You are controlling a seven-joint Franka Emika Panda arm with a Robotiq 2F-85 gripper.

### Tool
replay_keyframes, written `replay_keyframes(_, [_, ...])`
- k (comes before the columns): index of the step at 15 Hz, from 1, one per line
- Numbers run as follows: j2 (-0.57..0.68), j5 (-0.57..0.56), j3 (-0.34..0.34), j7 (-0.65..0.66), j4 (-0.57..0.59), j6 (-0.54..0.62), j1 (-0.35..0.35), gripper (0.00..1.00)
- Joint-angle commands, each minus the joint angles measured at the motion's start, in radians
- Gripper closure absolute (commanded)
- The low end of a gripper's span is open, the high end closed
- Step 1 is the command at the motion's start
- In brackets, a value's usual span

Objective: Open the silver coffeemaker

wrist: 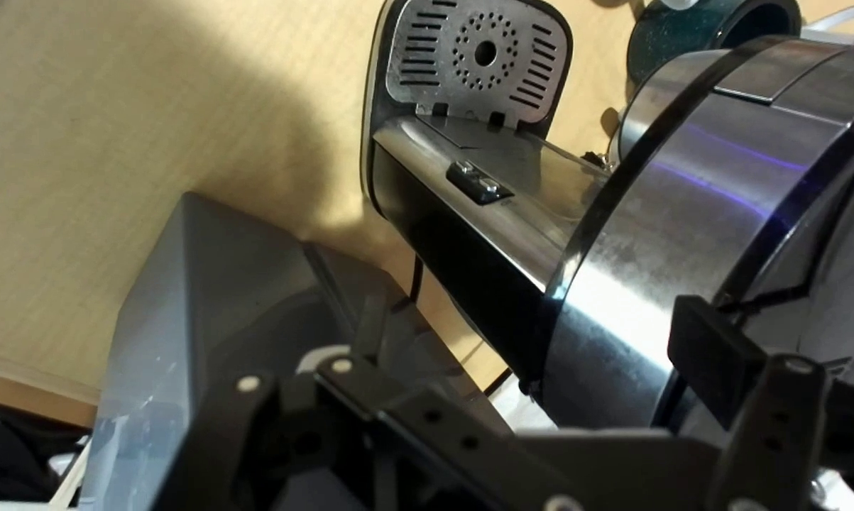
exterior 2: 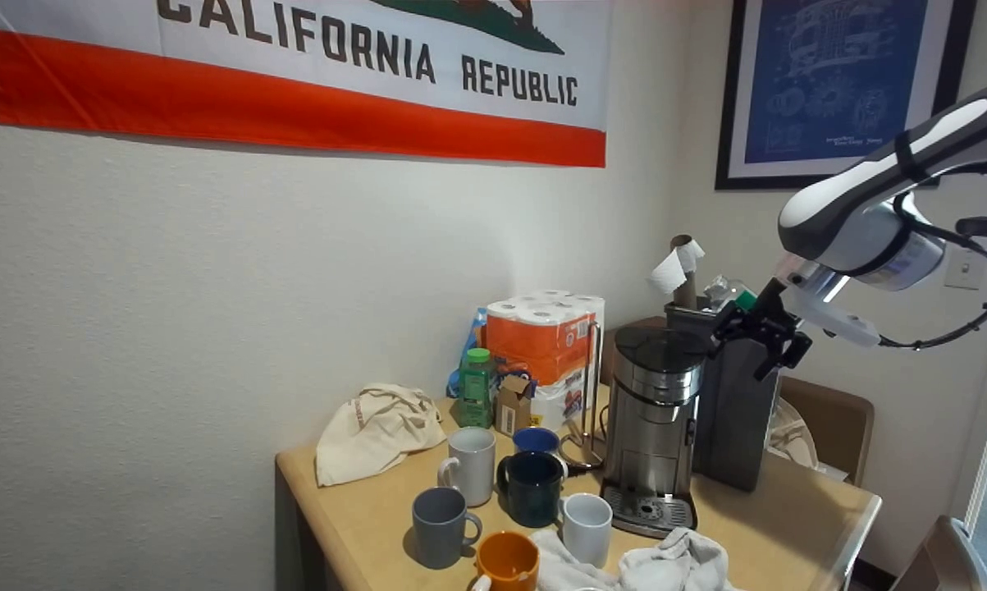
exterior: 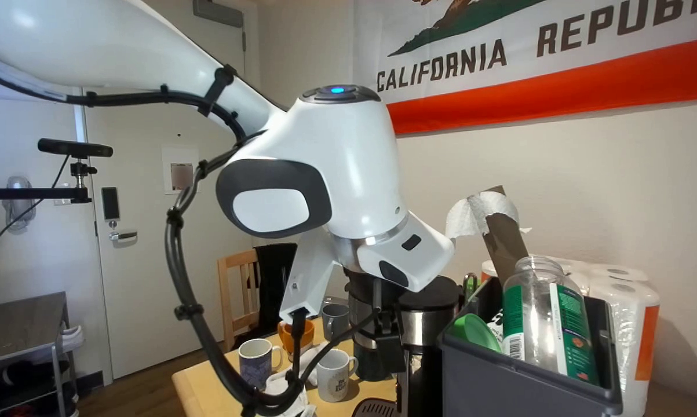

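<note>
Jaws spread wide, one fingertip [wrist: 712, 358] just beside the silver coffeemaker [wrist: 632, 291]; whether touching, I cannot tell.

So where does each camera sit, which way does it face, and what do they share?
Wrist view: behind the open hand, looking down at the coffeemaker; black fingers at bottom.
Exterior view: near the bin, facing the door; arm large, hand partly hidden.
Exterior view: near the mugs, facing flag and framed print; arm, hand at right.
Both exterior views share flag, coffeemaker, mugs, bin.

Tight gap btwn coffeemkr [exterior 2: 653, 419], bin [exterior 2: 731, 419]
</note>
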Motion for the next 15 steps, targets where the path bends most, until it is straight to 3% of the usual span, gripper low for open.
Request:
replay_keyframes(1, [-0.046, 0.056, 0.009, -0.026, -0.040, 0.036, 0.002, 0.00])
replay_keyframes(15, [-0.093, 0.173, 0.000, -0.073, -0.037, 0.054, 0.010, 0.00])
